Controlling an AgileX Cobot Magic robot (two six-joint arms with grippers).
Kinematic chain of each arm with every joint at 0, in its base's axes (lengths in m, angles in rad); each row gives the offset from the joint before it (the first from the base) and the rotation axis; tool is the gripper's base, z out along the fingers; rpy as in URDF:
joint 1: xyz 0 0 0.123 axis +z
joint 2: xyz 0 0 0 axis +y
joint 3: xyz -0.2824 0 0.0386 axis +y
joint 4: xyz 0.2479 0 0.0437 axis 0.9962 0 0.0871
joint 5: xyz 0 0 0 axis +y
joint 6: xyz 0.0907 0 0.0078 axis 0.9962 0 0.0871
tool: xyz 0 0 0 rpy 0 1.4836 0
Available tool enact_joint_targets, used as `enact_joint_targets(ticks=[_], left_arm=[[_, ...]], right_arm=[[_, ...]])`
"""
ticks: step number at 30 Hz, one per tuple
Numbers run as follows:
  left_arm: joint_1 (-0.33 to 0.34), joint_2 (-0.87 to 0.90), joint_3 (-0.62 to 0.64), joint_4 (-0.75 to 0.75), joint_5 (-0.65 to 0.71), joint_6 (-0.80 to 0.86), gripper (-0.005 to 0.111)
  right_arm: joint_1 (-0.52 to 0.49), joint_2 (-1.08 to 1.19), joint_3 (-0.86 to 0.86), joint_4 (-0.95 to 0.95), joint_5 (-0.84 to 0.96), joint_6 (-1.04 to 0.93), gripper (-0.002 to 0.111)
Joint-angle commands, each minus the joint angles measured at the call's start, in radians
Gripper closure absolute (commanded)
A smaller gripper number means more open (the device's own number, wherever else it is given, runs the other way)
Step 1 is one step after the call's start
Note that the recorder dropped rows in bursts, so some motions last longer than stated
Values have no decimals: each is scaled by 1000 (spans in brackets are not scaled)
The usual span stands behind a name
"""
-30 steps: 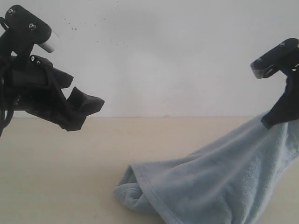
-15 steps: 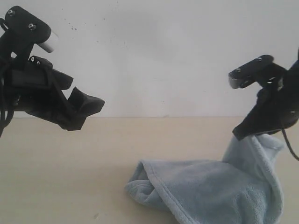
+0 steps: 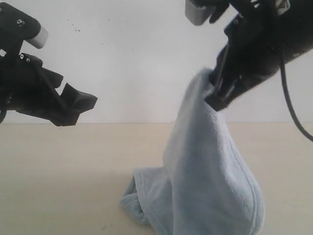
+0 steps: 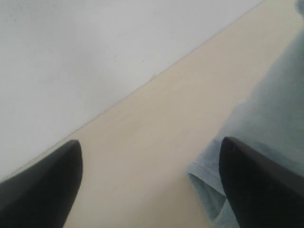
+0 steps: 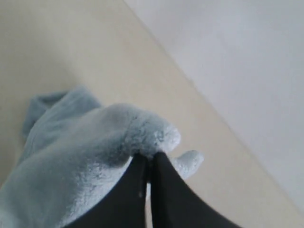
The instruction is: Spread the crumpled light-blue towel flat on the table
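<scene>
On the table (image 3: 73, 171), near the edge closest to the exterior camera and somewhat right of the middle, the towel (image 3: 210, 181) stands like a tall cone. Its top fold is grasped by the right gripper (image 3: 217, 95), whose jaws are clenched on a small pinch of the cloth. Its lower part rests bunched on the surface, and a hemmed edge curls out at the left foot of the heap. The left gripper (image 3: 80, 110) hangs above the left side of the table, well apart from the towel, with jaws released and nothing between them.

The step in hand seems to be the lifting, so that the folds can fall open. To do it well, the right arm should probably rise slowly, because the pinch is small and the cloth could slip out. The left gripper could then take the hemmed edge itself, not a thick fold. With two separate points held, both arms may draw apart and lay the cloth down toward the middle of the table, away from its edges
</scene>
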Motion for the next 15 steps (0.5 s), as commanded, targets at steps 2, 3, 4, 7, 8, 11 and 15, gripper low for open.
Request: enact_joint_targets(ticks=[2,3,4,7,8,11,15], left_arm=[[50,-2,3,-4,-9,-83,32],[50,-2,3,-4,-9,-83,32],[52,-2,3,-4,-4,-83,32],[52,-2,3,-4,20,-83,32],[52,-2,3,-4,30,-83,32],[52,-2,5,-4,37,-83,32],[52,-2,4,-4,40,-83,32]], right_arm=[[5,11,70,-11,362,46,108],[5,11,103,-27,374,46,108],[5,11,139,-38,374,46,108],[5,11,241,-64,341,46,108],[5,11,276,-72,318,47,108],[7,11,363,-71,242,101,108],[7,11,423,42,120,128,108]])
